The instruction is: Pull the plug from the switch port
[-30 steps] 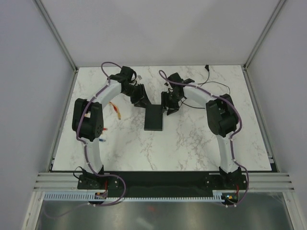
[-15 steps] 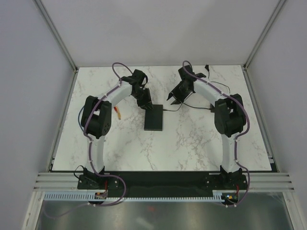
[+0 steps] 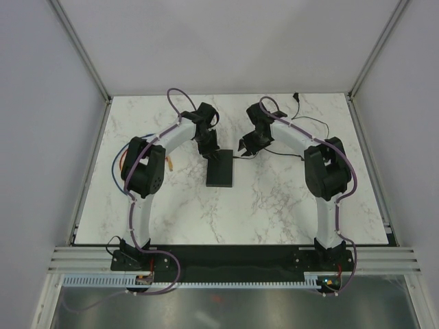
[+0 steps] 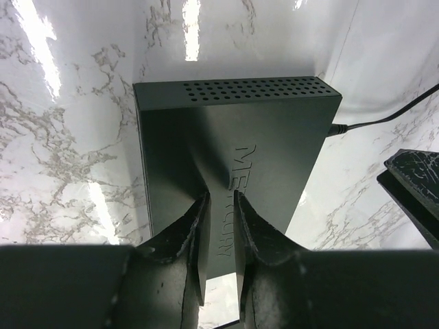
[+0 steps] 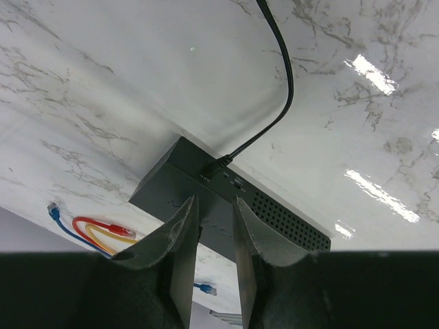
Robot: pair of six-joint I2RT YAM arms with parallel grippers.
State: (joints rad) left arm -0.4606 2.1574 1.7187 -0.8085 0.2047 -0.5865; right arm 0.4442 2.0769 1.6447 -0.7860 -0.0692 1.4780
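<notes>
At the centre of the table, switch: laid flat, long axis 12 to 6 o'clock in the top view.
Plug: seated in the switch's 3 o'clock side; nose pointed to 9, long axis 9 to 3, cable attached.
Progress: nothing judged done; gripping and pulling toward 3 are left.
Left gripper: held over the switch, fingers nearly together, nothing clamped.
Right gripper: poised near the plug, fingers nearly together, nothing clamped.
</notes>
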